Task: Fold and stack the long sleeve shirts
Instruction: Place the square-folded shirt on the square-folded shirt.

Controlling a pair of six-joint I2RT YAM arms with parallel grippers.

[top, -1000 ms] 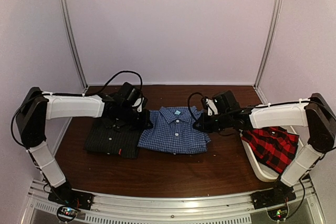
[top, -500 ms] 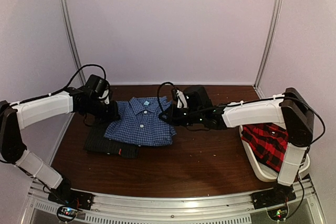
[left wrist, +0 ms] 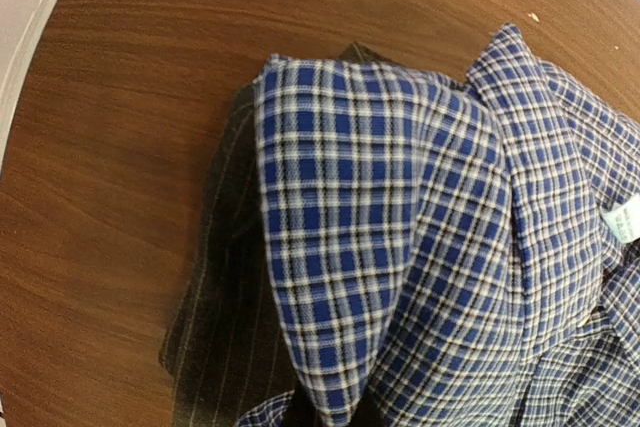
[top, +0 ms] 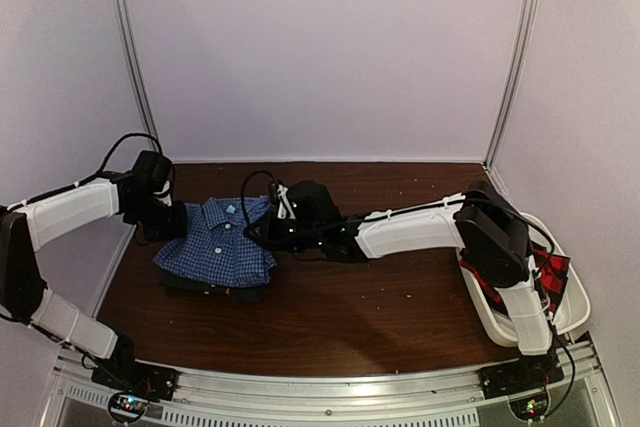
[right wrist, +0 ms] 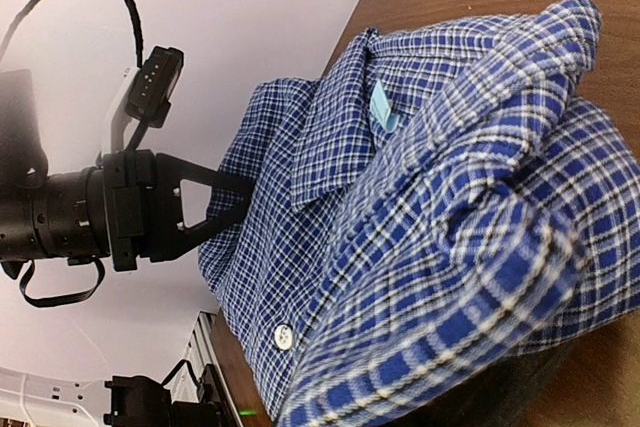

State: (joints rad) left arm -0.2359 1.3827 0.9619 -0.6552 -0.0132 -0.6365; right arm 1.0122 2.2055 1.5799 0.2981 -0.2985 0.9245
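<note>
Over the table, left end effector and right end effector pinch blue shirt; tub holds plaid shirt.

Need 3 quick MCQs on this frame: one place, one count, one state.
1. Where does the blue checked cloth shirt lie?
A on the dark charcoal cloth shirt
B flat on bare wood
C hanging off the table edge

2. How many shirts show in the white plastic tub?
A none
B one
C two

3. The left claw and right claw are:
A both open above the shirt
B both shut on the blue checked cloth shirt
C one open, one shut

1 A: dark cloth shows under its near edge.
2 B: only the red-and-black plaid cloth shirt shows there.
3 B: each pinches one side.
</note>
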